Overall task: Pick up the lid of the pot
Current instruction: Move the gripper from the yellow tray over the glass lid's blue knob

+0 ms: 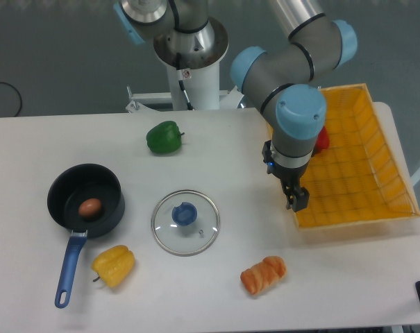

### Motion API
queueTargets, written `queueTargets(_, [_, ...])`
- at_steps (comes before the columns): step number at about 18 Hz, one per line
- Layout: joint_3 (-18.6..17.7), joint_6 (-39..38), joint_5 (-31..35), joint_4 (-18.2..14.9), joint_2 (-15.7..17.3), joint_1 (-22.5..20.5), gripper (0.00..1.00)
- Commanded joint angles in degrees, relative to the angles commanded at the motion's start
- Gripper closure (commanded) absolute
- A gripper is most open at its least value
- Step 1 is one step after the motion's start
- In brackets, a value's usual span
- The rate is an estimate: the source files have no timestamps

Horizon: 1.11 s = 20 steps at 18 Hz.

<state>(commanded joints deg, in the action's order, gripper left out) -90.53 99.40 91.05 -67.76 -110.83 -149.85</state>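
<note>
Shows white table [29,159], grey robot arm [300,111], yellow rect. bin [366,180], blue-handled round black pan [111,201] & black 2-finger gripper [284,184], fingers spread. Includes round clear-glass pot lid [182,239] w/ metal rim & blue knob [185,214], on table btwn pan & gripper.

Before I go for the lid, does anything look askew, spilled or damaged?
Nothing stands out: the glass lid lies flat, blue knob up, and the pan sits upright with a brown egg inside. No spill or damage shows.
</note>
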Motion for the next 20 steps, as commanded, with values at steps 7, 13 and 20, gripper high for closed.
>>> queueTargets(7, [-0.44, 0.0, -2.36, 0.0, 0.09, 0.26, 0.0])
queueTargets(13, [-4.31, -9.46, -3.16, 1.32, 0.7, 0.96, 0.0])
queueTargets(20, [-3.69, -29.96, -2.81, 1.58, -0.09, 8.77, 0.0])
